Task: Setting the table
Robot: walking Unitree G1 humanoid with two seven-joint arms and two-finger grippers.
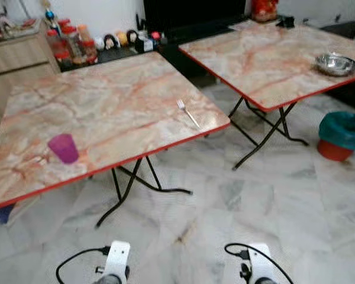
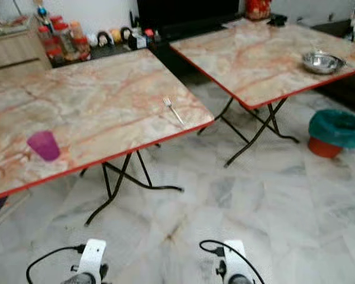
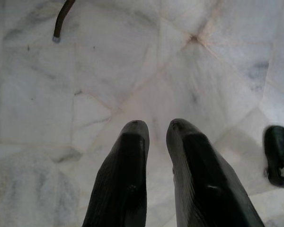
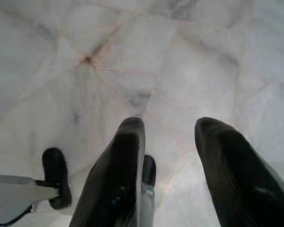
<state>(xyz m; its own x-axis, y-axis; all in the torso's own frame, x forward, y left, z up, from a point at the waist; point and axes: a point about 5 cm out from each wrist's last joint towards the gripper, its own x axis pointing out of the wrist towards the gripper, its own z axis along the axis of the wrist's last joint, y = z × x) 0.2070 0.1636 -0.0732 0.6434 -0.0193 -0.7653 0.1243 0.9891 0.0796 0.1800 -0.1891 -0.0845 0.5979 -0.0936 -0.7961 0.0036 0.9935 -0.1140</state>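
A purple plastic cup (image 1: 63,148) stands near the front left edge of the near marble-patterned folding table (image 1: 106,100). A silver fork (image 1: 188,112) lies near that table's right front corner. A steel bowl (image 1: 336,63) sits on the right side of the second table (image 1: 266,59), farther back. Both my arms hang low over the floor in front of the tables, left arm (image 1: 115,260) and right arm (image 1: 257,263). My left gripper (image 3: 157,128) is shut on nothing, pointing at the floor tiles. My right gripper (image 4: 173,125) is open and empty.
An orange bin with a teal bag (image 1: 343,135) stands on the floor at the right. Black folding legs (image 1: 127,186) spread under each table. A wooden cabinet (image 1: 18,59) and jars (image 1: 71,44) line the back wall. White marble floor (image 1: 225,195) lies between me and the tables.
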